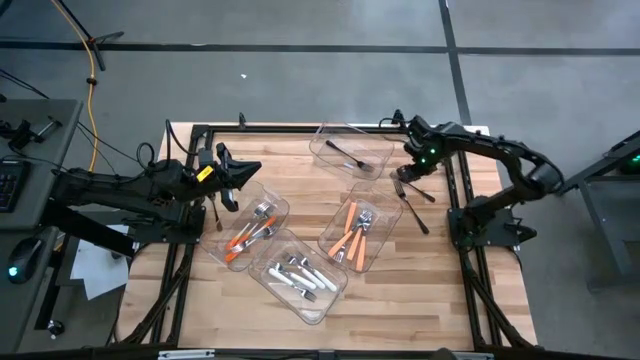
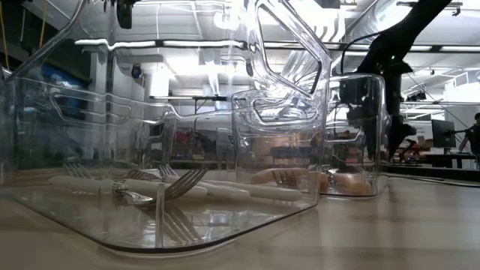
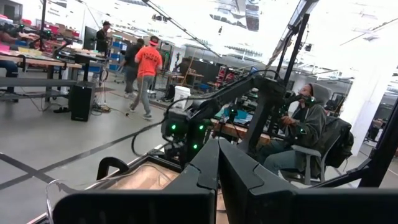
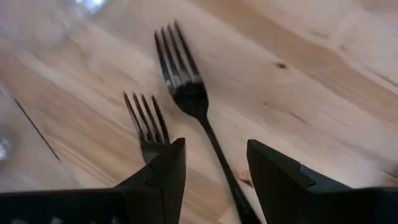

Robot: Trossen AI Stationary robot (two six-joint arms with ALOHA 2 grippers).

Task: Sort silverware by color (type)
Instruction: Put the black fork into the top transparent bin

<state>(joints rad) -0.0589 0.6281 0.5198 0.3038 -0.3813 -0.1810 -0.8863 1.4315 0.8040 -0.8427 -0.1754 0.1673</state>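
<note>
- The right gripper hangs low over the far right part of the table, with its fingers spread apart and nothing between them.
- In the right wrist view, a black fork lies flat on the wood, its handle running into the gap between the open fingers.
- A second black fork lies just beside the first, its handle hidden under one finger.
- From above, these black forks lie on the bare wood of the table, between the far bin and the table's right edge.
- The far clear bin beside the right gripper holds one black piece.
- A middle bin holds orange-handled pieces mixed with silver heads.
- A near bin holds white-handled pieces; the low view shows white-handled forks lying in it.
- A bin on the left holds more orange-handled pieces.
- The left gripper is closed and empty, raised over the left side of the table near that bin.
- People show in the room beyond the table in the left wrist view, one seated and others standing far off.
</note>
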